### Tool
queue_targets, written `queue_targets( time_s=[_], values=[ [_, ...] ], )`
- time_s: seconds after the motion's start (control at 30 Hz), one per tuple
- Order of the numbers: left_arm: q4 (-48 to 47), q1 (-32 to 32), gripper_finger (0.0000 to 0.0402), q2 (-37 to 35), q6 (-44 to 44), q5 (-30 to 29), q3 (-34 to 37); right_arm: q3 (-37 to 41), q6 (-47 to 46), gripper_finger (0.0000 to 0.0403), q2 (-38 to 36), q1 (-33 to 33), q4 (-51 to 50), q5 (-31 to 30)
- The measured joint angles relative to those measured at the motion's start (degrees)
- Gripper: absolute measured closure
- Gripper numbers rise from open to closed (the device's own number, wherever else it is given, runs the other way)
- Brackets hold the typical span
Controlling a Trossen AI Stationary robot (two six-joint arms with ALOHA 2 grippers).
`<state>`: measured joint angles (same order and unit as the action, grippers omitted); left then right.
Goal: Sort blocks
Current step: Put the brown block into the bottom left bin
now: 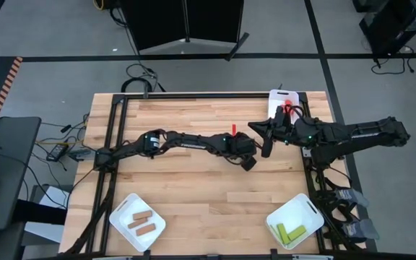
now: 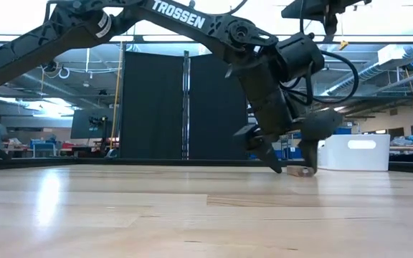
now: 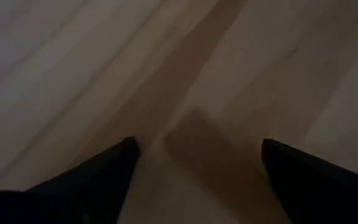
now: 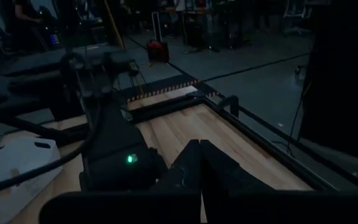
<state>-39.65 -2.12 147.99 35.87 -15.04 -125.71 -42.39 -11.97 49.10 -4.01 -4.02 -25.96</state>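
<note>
My left gripper [image 2: 291, 166] is open and reaches down to the table near its middle [image 1: 248, 163]. A plain brown block [image 2: 300, 170] lies flat on the wood between its fingers, also seen in the left wrist view as the brown block [image 3: 199, 142]. A red block [image 1: 234, 130] shows just beyond the left arm. My right gripper [image 4: 199, 149] [image 1: 266, 141] is shut with nothing in it, raised above the table close to the left gripper. Three brown blocks [image 1: 141, 224] lie in the near-left white tray, yellow-green blocks [image 1: 290, 232] in the near-right one, and red blocks [image 1: 287, 108] in the far-right one.
Three white trays stand at the table's corners: near left [image 1: 125, 211], near right [image 1: 308, 209], far right [image 1: 277, 97]. In the low view the far-right white tray [image 2: 357, 152] stands behind the left gripper. Bare wood [image 1: 193, 180] stretches between the arms and the near trays.
</note>
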Motion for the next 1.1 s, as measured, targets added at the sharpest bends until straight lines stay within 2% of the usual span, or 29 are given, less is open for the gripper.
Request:
queue_targets(
  time_s=[0.1,0.33,0.37,0.7,0.87,1.1],
  values=[
    [-0.5,0.4,0.0097,0.1,-1.0,-1.7,0.1,0.0,0.2,0.0398,0.0,0.0,0.8,0.0],
    [-3.3,0.8,0.0286,0.1,-2.7,-1.5,0.2,0.0,0.2,0.0398,0.0,0.0,1.0,0.0],
    [-4.3,0.8,0.0301,0.0,-3.1,-1.0,0.2,0.0,0.2,0.0398,0.0,0.0,1.0,0.0],
    [-8.0,1.1,0.0297,-2.4,-7.2,0.5,0.5,0.0,0.2,0.0398,0.0,0.0,1.0,0.0],
    [-15.0,1.4,0.0297,-6.2,-9.9,-0.8,1.2,0.0,0.2,0.0398,0.0,0.0,1.1,0.0],
    [-20.0,3.1,0.0297,-11.7,-11.7,-6.3,0.7,0.0,3.1,0.0398,-0.2,-0.1,4.4,0.0]
  ],
)
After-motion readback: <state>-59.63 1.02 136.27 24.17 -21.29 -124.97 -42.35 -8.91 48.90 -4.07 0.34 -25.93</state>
